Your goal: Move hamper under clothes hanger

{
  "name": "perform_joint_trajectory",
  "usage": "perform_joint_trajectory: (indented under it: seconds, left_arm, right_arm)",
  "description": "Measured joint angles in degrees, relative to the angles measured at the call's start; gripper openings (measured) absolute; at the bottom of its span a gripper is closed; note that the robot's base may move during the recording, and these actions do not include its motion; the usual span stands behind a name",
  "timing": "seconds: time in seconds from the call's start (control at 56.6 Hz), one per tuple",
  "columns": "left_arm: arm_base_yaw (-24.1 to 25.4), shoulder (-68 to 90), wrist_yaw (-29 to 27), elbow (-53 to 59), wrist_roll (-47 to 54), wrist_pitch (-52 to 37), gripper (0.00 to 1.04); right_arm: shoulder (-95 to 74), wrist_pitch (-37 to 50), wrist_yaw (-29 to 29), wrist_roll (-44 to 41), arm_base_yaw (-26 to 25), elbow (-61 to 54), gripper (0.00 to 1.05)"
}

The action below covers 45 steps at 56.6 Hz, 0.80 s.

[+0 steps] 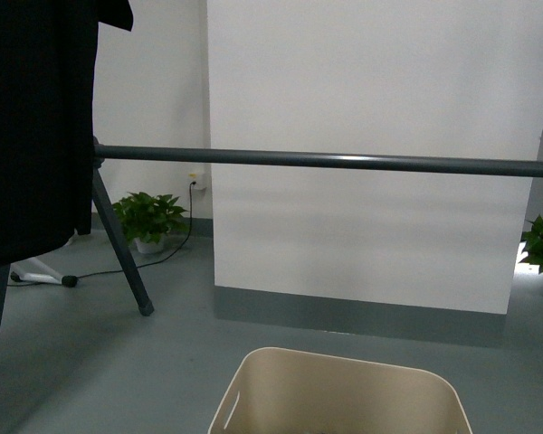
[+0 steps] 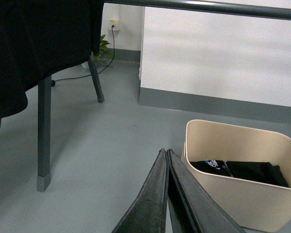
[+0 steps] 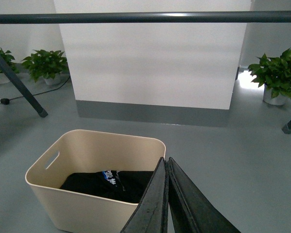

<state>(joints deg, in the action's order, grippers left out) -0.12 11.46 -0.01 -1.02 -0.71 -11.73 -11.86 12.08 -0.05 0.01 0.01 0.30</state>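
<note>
The beige hamper [image 1: 339,393] stands on the grey floor at the bottom middle of the front view, nearer than the clothes hanger's bar [image 1: 344,161]. It holds black clothes [image 2: 242,170]. The hamper also shows in the left wrist view [image 2: 233,194] and the right wrist view [image 3: 72,204]. The hanger's angled leg [image 1: 122,244] stands at the left. My left gripper [image 2: 166,151] is shut and empty, beside the hamper's near side. My right gripper [image 3: 165,160] is shut and empty, over the hamper's rim corner. Neither gripper shows in the front view.
A black garment [image 1: 32,127] hangs from the rack at the left. A white partition wall [image 1: 371,136] with a grey base stands behind the bar. Potted plants [image 1: 149,221] [image 3: 279,75] sit by the walls. A cable [image 1: 154,258] runs along the floor.
</note>
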Motion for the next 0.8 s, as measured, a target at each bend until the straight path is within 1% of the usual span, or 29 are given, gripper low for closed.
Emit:
perform_joint_trajectory:
  seconds: [0.141,0.177,0.212,0.248,0.265,0.354,0.796]
  left_arm:
    - [0.0,-1.6,0.0,0.0,0.0,1.7,0.03]
    - [0.0,-3.6,0.0,0.0,0.0,4.0,0.03]
    - [0.0,-6.9,0.1,0.0,0.1,8.6,0.03]
    - [0.0,-10.0,0.0,0.0,0.2,11.1,0.03]
    - [0.0,-10.3,0.0,0.0,0.2,11.2,0.03]
    - [0.0,-11.1,0.0,0.0,0.2,11.5,0.03]
    - [0.0,-11.2,0.0,0.0,0.3,11.6,0.03]
  right_arm:
    - [1.5,-1.5,0.0,0.0,0.0,0.0,0.02]
    - [2.1,-2.1,0.0,0.0,0.0,0.0,0.02]
    - [4.8,-5.7,0.0,0.0,0.0,0.1,0.02]
    - [7.9,-10.0,0.0,0.0,0.0,0.0,0.02]
    - [9.2,-11.1,0.0,0.0,0.0,0.0,0.02]
    - [11.5,-11.7,0.0,0.0,0.0,0.0,0.02]
    - [11.6,-12.0,0.0,0.0,0.0,0.0,0.02]
